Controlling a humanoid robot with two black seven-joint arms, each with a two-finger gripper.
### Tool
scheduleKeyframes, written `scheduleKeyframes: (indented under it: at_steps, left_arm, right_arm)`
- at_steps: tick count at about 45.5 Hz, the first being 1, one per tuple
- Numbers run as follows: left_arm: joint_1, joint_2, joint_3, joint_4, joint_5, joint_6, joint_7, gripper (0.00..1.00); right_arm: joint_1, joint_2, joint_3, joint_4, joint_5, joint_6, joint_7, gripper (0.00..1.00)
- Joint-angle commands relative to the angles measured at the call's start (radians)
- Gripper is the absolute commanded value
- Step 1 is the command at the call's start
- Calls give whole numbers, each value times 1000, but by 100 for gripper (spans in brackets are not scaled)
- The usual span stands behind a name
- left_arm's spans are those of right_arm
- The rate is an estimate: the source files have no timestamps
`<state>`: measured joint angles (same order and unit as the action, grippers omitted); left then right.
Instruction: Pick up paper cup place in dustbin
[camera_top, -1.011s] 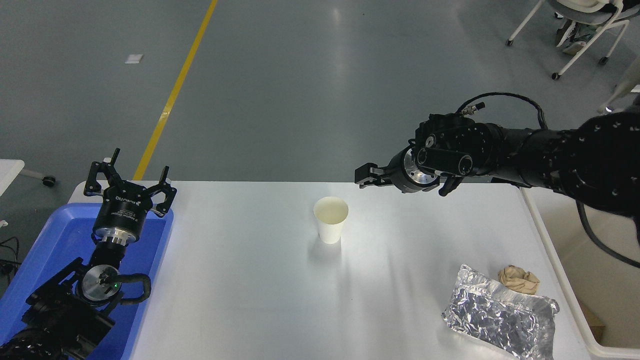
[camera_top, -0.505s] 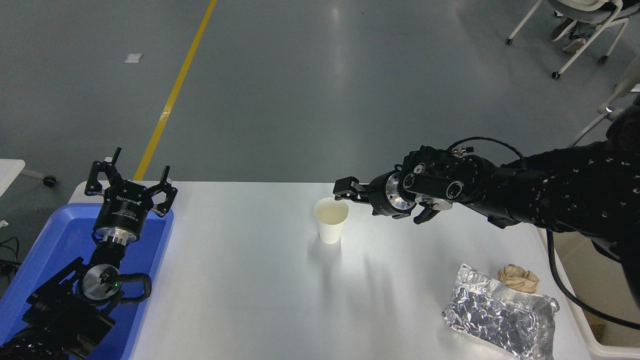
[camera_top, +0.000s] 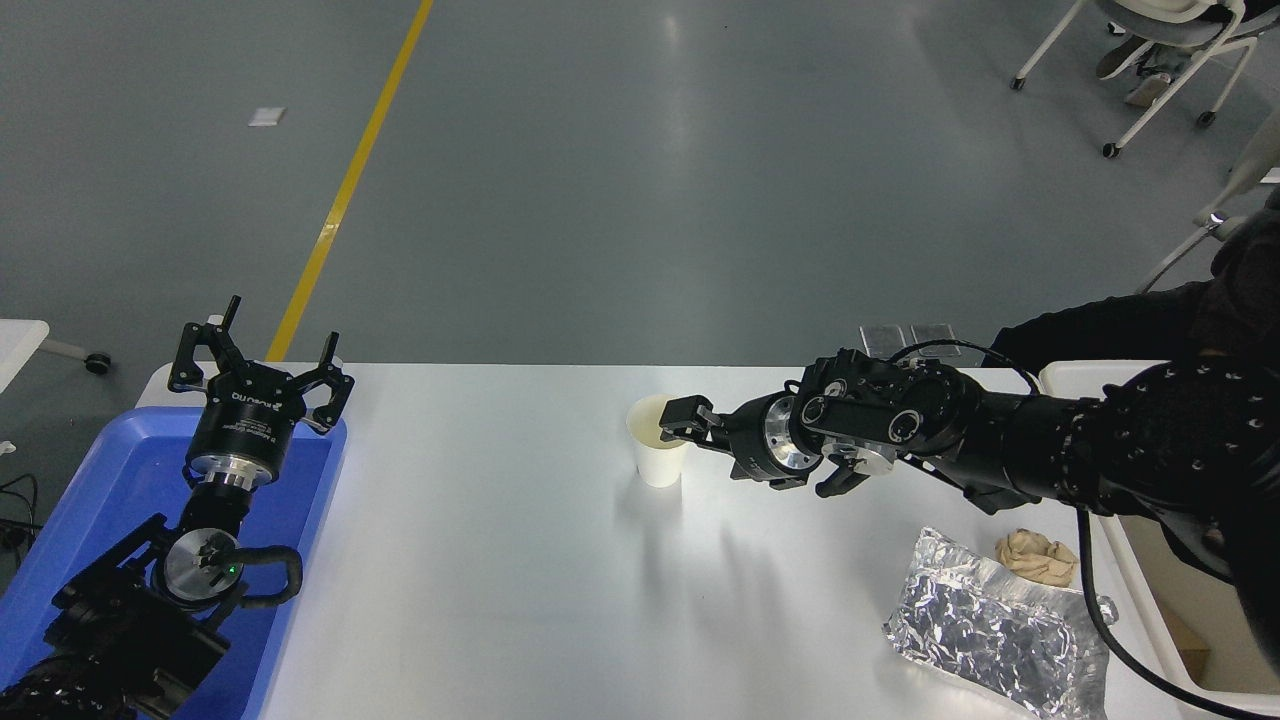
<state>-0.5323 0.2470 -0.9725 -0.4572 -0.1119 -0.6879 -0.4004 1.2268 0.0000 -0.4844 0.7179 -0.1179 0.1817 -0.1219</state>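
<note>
A small white tapered paper cup (camera_top: 660, 445) with a cream inside is seen standing upright near the middle of the white counter (camera_top: 480, 560). The black right gripper (camera_top: 680, 420) is reached in from the right edge, level with the cup's rim, and its tip is placed over the right side of the cup's mouth; whether the jaws are closed on the rim cannot be told. The large off-white rectangular plastic dustbin (camera_top: 1130, 540) is set beside the counter's right edge, largely hidden by the right arm. A crumpled brown paper ball (camera_top: 1038, 558) and a crinkled silver foil bag (camera_top: 1000, 625) are laid touching one another at the counter's near right. The black left gripper (camera_top: 260, 365) is parked above a blue plastic tray (camera_top: 90, 490) at the lower left, with its jaws spread wide and nothing held.
</note>
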Motion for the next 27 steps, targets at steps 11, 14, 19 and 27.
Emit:
scheduleKeyframes:
  at_steps: [11,14,19,27]
  left_arm:
    - [0,0,-2,0,0,1,0,100]
    - [0,0,0,0,0,-1,0,100]
    - [0,0,-2,0,0,1,0,100]
    - [2,0,-2,0,0,1,-2,100]
  right_arm:
    - [-61,0,109,-25,-5,-60,2,99]
    - [-72,0,109,-28,-6,-71,4,99]
    - [-87,0,109,-34,-14,-97,4,99]
    - [-119,0,109,-38,-45,-114,2,98]
